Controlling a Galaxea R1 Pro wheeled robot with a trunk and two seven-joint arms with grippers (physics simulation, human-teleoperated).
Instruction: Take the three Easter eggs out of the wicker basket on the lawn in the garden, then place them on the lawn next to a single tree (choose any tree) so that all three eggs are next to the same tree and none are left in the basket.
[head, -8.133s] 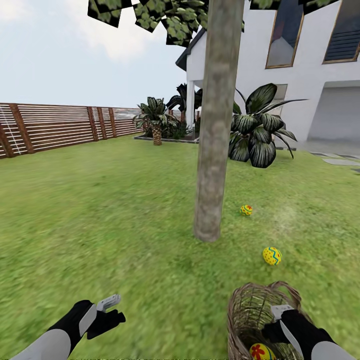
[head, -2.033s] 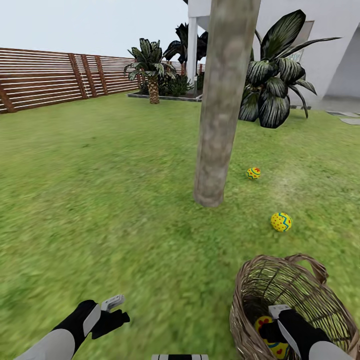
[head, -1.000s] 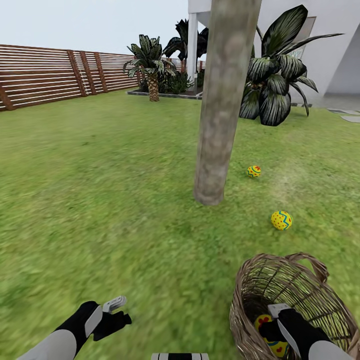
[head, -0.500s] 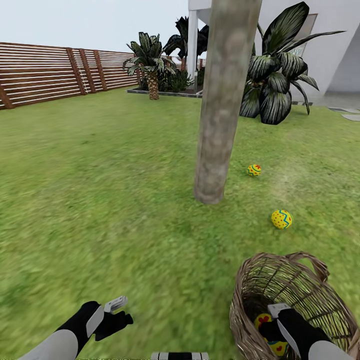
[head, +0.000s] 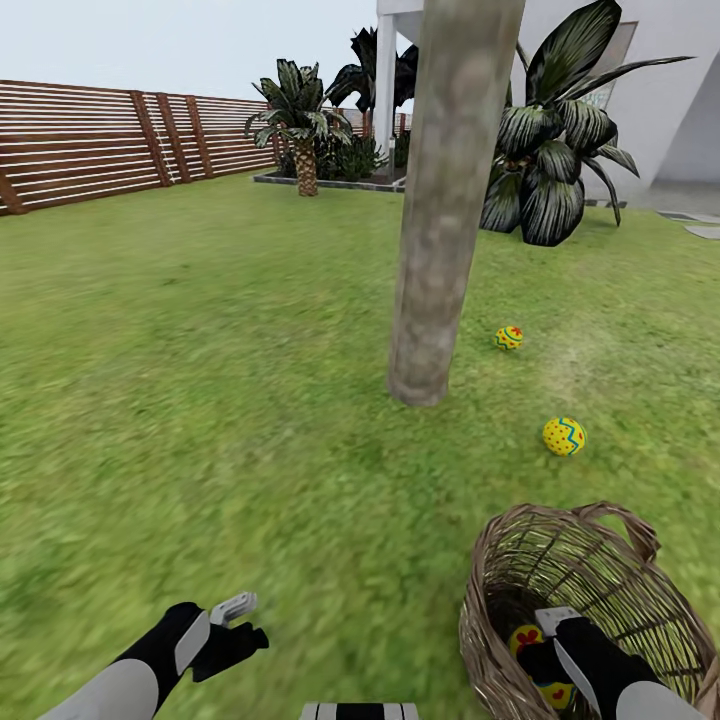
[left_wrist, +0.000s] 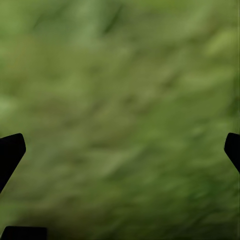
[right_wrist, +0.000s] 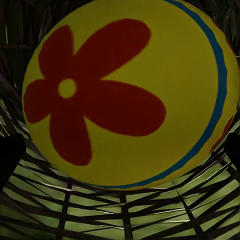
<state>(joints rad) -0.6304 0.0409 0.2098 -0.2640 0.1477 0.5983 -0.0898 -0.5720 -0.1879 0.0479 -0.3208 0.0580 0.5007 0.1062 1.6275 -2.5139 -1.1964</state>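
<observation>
Currently the right gripper (head: 548, 655) is down inside the wicker basket (head: 600, 560), reaching for the last egg (right_wrist: 130, 95). From the right wrist view, the egg sits right between the two dark fingertips at the frame edges, so the jaws look spread wide around it, not clamped yet; contact can't be confirmed. Basket stands on the lawn (head: 200, 350) just short of the tree (head: 440, 200), which keeps the carry short. Two eggs are already out on the grass: one (head: 564, 436) between basket and trunk, the other (head: 509, 338) just beside the trunk base. My read: both count as next to the same tree, so only the basket egg remains. Left gripper (head: 232, 622) hangs idle over bare grass, fingers apart, holding nothing, clear of the work.
</observation>
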